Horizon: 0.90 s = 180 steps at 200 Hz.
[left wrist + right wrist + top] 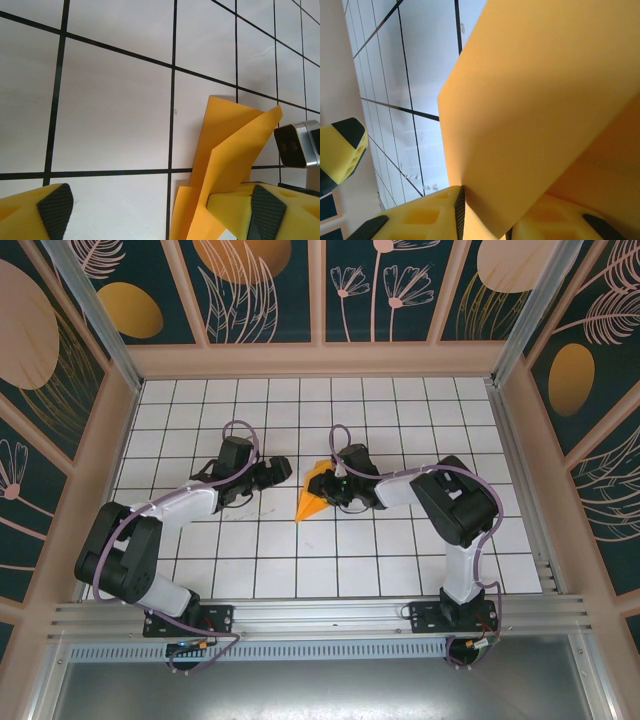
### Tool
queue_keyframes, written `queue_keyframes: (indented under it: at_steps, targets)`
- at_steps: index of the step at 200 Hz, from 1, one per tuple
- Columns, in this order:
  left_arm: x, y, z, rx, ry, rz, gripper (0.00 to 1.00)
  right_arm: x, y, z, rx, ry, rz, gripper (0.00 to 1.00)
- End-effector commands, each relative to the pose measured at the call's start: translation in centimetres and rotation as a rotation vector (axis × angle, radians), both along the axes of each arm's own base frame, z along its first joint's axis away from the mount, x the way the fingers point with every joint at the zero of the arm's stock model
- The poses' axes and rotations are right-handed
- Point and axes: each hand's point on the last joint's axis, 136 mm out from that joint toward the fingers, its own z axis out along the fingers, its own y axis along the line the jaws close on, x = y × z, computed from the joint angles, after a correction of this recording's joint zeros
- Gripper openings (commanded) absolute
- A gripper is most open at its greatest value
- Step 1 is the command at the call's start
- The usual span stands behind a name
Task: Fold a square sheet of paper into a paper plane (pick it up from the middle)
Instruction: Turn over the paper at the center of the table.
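Jaws wide apart on the left gripper (160,207), one pad (267,210) just beside the paper plane (225,150) but not gripping it. Jaws nearly together on the right gripper (485,220), still closing on a fold of that same orange paper. Lies near the middle of the table (250,560), between the two grippers, nose angled toward the near left and low over the white tiles, wide end between the right gripper's closing jaws, flaps standing loose and partly sprung.

Not yet pinched by either gripper, by the look of it. Under any pull or twist from the right arm, could drag nose-first across the tiles and skew the long crease. Could spring back open along the unpressed folds, with nothing pressing the left side. Could snag on the near left pad on a sideways swing of that gripper, bending or tearing a thin flap. Could also slide out of the coming pinch with only one layer caught; cannot tell how many layers sit between the pads.
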Motion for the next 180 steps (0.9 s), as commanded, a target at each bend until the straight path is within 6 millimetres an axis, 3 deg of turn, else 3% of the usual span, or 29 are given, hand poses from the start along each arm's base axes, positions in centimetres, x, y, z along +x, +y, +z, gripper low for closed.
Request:
queue_keyframes:
  at_steps: [1,23,57,87,97,123,180]
  targets:
    - [-0.5,0.3,0.4,-0.013,-0.001,0.002,0.97,0.1,0.0,-0.1,-0.024,-0.013,-0.007,0.21]
    - [-1.0,0.1,0.9,-0.038,-0.001,-0.011,0.98,0.8,-0.1,1.5,0.002,-0.058,-0.024,0.11]
    - [-2.2,-0.7,2.3,-0.128,-0.001,-0.073,0.99,1.9,-0.9,5.9,0.137,-0.156,-0.039,0.07]
    - [-3.2,-2.7,5.0,-0.279,-0.030,-0.161,0.99,2.2,-1.2,10.1,0.286,-0.215,0.008,0.07]
    - [-3.6,-3.5,6.0,-0.341,-0.039,-0.197,0.99,3.2,-2.3,11.5,0.329,-0.235,-0.002,0.07]
    - [-4.0,-5.0,8.5,-0.475,-0.071,-0.255,0.99,3.3,-2.0,14.9,0.438,-0.275,0.057,0.07]
    - [-4.1,-6.8,10.6,-0.631,-0.082,-0.331,0.98,2.9,-0.2,18.6,0.554,-0.283,0.140,0.08]
